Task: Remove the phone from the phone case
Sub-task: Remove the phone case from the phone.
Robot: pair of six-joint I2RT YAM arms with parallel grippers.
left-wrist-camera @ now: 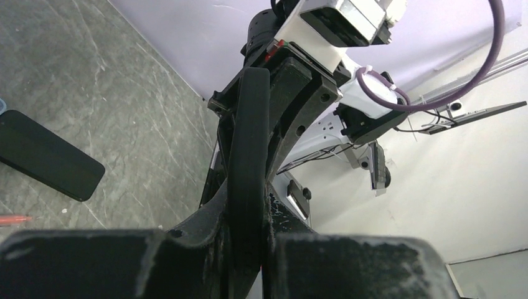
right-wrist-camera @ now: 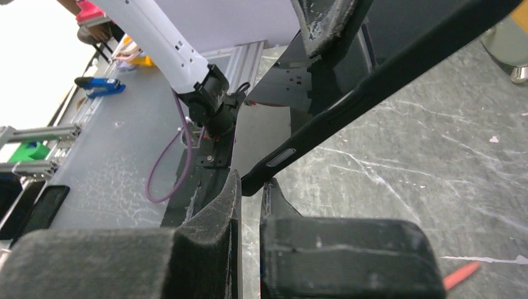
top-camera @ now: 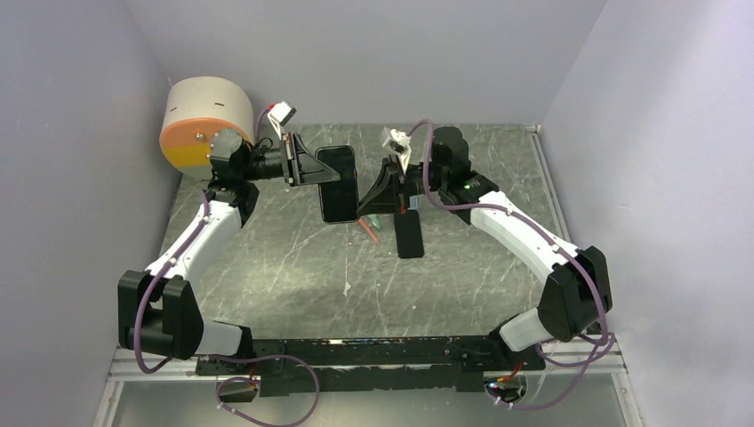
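A black phone case hangs upright in the air over the middle of the table, and both grippers hold it. My left gripper is shut on its upper left edge; in the left wrist view the case runs edge-on between the fingers of that gripper. My right gripper is shut on its lower right corner; in the right wrist view the case slants up from that gripper. A black phone lies flat on the table, also in the left wrist view. I cannot tell whether the case holds anything.
A white and orange cylinder stands at the back left corner. A thin red stick lies on the table just left of the phone. Lilac walls close in the table on three sides.
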